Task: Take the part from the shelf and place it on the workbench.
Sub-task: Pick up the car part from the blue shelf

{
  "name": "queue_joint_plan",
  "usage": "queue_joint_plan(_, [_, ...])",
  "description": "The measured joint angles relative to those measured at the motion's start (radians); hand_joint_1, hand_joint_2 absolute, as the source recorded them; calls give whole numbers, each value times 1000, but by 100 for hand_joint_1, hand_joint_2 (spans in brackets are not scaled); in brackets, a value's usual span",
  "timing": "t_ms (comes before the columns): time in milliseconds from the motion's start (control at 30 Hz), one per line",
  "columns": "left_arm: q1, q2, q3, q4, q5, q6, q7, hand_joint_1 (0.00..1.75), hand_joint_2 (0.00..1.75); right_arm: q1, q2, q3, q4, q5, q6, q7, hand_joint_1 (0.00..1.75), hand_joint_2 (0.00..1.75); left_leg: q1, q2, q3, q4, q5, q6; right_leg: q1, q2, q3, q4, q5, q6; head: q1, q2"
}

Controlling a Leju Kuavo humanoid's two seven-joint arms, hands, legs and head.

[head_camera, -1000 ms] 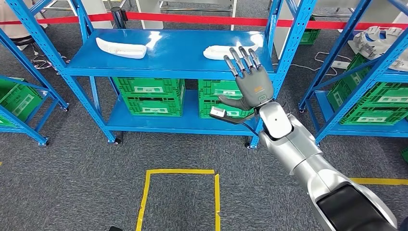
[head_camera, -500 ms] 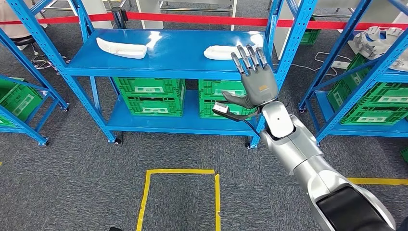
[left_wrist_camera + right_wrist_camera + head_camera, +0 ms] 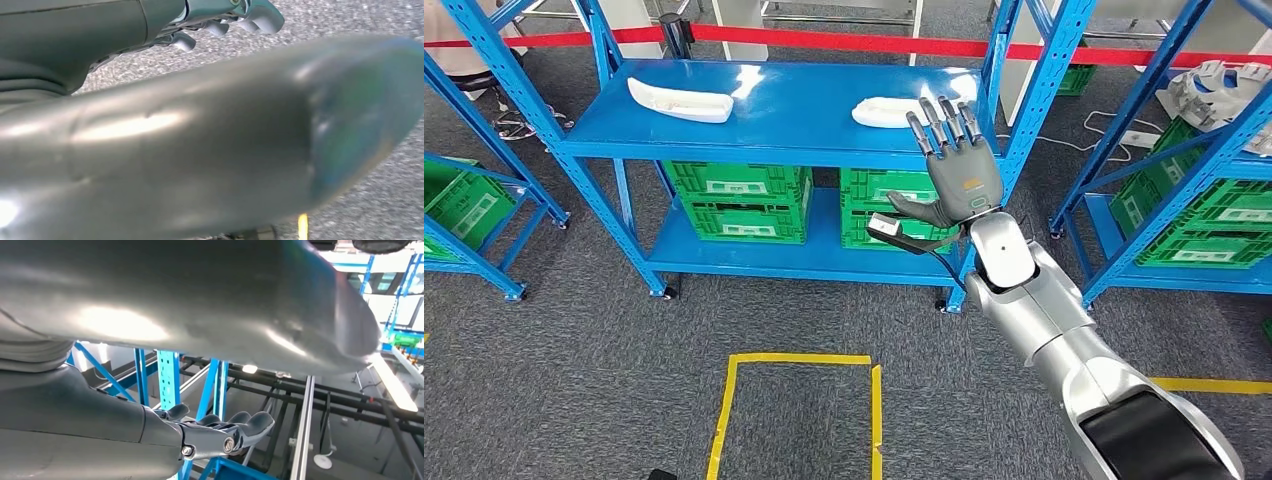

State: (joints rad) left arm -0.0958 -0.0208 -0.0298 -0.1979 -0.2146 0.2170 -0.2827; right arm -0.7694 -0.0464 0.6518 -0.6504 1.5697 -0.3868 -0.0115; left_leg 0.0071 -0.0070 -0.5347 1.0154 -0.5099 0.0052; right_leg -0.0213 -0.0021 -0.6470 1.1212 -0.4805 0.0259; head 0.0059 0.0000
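Two white moulded parts lie on the top level of the blue shelf [image 3: 804, 105]: the left part [image 3: 679, 100] near its left end and the right part [image 3: 886, 110] near its right post. My right hand [image 3: 954, 165] is raised in front of the shelf edge, just right of and below the right part, fingers spread and straight, holding nothing. The right wrist view shows its fingers [image 3: 225, 432] stretched out with nothing in them. My left hand [image 3: 225, 22] hangs over grey carpet, its fingers loose and apart, holding nothing.
Green crates [image 3: 736, 198] fill the shelf's lower level. More blue racks stand at the left [image 3: 469, 210] and right [image 3: 1194, 215], also with green crates. A red barrier tape [image 3: 824, 42] runs behind. A yellow tape square [image 3: 796, 400] marks the carpet in front.
My right hand has drifted a little to the right, staying spread and level with the shelf edge. The whole picture has shifted slightly, so the camera moved too.
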Motion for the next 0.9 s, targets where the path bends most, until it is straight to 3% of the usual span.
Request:
queue_joint_plan(67, [-2, 0, 0, 0, -5, -2, 2, 0, 0, 4, -1, -1, 0, 0, -1, 0, 0, 0, -1, -2, -1, 8, -11, -15, 2, 2, 21, -67, 20, -8, 0, 0])
queue_joint_plan(167, [-6, -1, 0, -1, -11, -5, 8, 0, 0, 14, -4, -6, -3, 0, -4, 0, 0, 0, 0, -2, 0, 6, -17, -33, 4, 6, 26, -76, 7, -31, -1, 0])
queue_joint_plan(233, [-9, 0, 0, -2, -13, -5, 11, 0, 0, 17, -5, -9, -10, 0, -4, -2, 0, 0, 2, 1, -19, 50, -36, -44, 1, 7, 39, -79, 0, -46, -4, 0])
queue_joint_plan(333, [-8, 5, 0, -1, -15, -5, 13, 0, 0, 28, -5, -12, -15, 0, -3, -9, 0, 0, 2, 3, -138, 243, -88, -52, 2, 7, 59, -80, -17, -59, -6, 0])
queue_joint_plan(367, [-5, 6, 0, -1, -15, -5, 14, 0, 0, 36, -5, -13, -15, 0, -3, -12, 0, 0, 2, 3, -175, 289, -89, -52, 3, 7, 68, -80, -25, -61, -6, 0])
queue_joint_plan(400, [-1, 8, 0, 0, -16, -5, 14, 0, 0, 44, -5, -15, -16, -1, -6, -14, 0, 0, 2, 3, -196, 299, -69, -50, 4, 8, 78, -80, -33, -61, -6, 0])
queue_joint_plan(433, [2, 11, 0, 1, -16, -5, 14, 0, 0, 51, -5, -17, -17, -1, -10, -17, 0, 0, 2, 3, -196, 269, -30, -47, 4, 8, 90, -80, -41, -60, -6, 0])
queue_joint_plan(500, [9, 19, 1, 1, -9, -3, 11, 0, 0, 61, -4, -21, -19, -3, -21, -24, 0, 0, 0, 3, -157, 143, 63, -37, 4, 9, 113, -81, -59, -55, -5, 0])
queue_joint_plan(533, [11, 23, 3, 2, -3, -1, 8, 0, 0, 64, -3, -22, -19, -4, -27, -28, 0, 0, -3, 3, -132, 85, 87, -31, 5, 10, 121, -83, -67, -51, -6, 0])
queue_joint_plan(567, [12, 27, 7, 2, 5, 1, 3, 0, 0, 69, -2, -23, -20, -5, -32, -32, 0, 0, -6, 4, -113, 45, 93, -26, 6, 10, 126, -87, -72, -45, -6, 0])
queue_joint_plan(667, [20, 32, 23, 3, 22, 5, -12, 0, 0, 90, -2, -25, -20, -4, -49, -39, 0, 0, -8, 2, -88, 4, 71, -13, 8, 8, 135, -91, -69, -28, -6, 0])
queue_joint_plan(733, [27, 33, 31, 3, 26, 7, -19, 0, 0, 99, -1, -25, -20, -2, -58, -41, 0, 0, -3, 0, -69, -8, 65, -1, 8, 6, 118, -48, -76, -21, -5, 0])
queue_joint_plan(833, [30, 33, 39, 3, 27, 7, -23, 0, 0, 110, -1, -25, -20, 0, -63, -45, 0, 0, -2, -2, -49, -12, 48, 11, 7, 6, 7, 122, -135, -13, -4, 0])
queue_joint_plan(867, [31, 33, 41, 3, 27, 7, -23, 0, 0, 116, -1, -25, -20, 0, -63, -45, 0, 0, -3, -2, -42, -11, 41, 11, 7, 6, -32, 166, -147, -10, -3, 0])
queue_joint_plan(900, [33, 33, 43, 3, 27, 7, -24, 0, 0, 121, -1, -25, -20, 0, -63, -46, 0, 0, -3, -3, -33, -10, 32, 10, 7, 6, -56, 177, -139, -8, -3, 0])
